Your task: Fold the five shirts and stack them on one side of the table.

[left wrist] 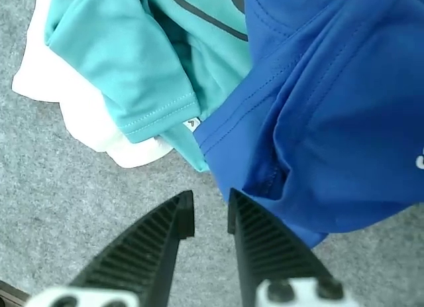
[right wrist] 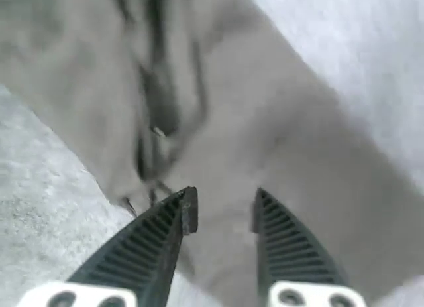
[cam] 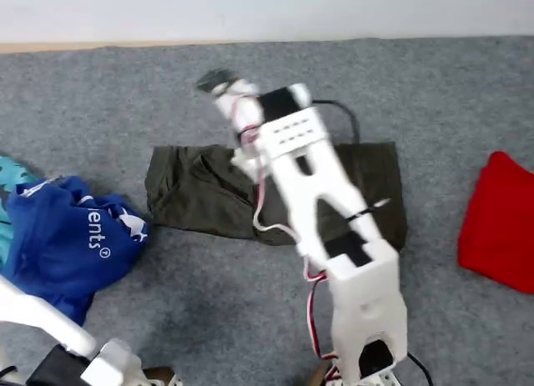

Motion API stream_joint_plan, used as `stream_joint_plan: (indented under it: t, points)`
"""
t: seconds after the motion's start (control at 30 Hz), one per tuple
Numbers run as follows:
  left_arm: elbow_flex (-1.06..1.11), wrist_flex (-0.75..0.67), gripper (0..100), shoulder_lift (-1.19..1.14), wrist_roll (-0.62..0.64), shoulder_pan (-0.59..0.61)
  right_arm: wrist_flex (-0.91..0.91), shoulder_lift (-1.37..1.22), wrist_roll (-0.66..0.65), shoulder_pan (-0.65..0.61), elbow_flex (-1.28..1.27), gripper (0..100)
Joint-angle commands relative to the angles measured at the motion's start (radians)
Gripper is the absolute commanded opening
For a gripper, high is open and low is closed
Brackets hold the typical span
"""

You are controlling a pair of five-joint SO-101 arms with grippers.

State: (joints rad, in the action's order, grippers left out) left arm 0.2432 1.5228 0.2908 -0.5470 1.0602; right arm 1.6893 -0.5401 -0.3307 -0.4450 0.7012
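- The grey desk (cam: 209, 319) carries shirts from one side to the other, with a pale wall along its far edge.
- The white right arm (cam: 334, 219) stretches from the near edge out over the middle of the desk and crosses the olive shirt.
- The olive shirt (cam: 196, 194) lies rumpled and roughly flat at the centre of the desk, its left end almost touching the blue shirt.
- A blue shirt (cam: 67, 236) with white print sits bunched at the left side of the desk, just beyond the left arm (cam: 42, 315).
- A red shirt (cam: 501, 228) lies at the right edge, partly cut off by the frame.
- A teal shirt (left wrist: 132, 61) is tucked partly under the blue one, and its hem rests on a white shirt (left wrist: 66, 101) beneath.
- The right claw (right wrist: 224, 211) hangs above the olive cloth with its fingers spread and nothing between them.
- The left claw (left wrist: 211, 211) hangs over bare desk just beside the blue shirt's edge, with a narrow gap between its fingers and nothing in it.
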Motion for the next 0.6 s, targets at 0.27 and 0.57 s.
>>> stream_joint_plan:
  t: [0.27,0.57]
  points:
    - [-0.007,-0.011,9,0.011,0.006,-0.006,0.094,0.061,0.273,0.317,0.066,25.1]
    - [-0.007,-0.011,9,0.009,0.003,-0.006,0.096,-0.081,0.391,0.380,0.066,33.7]
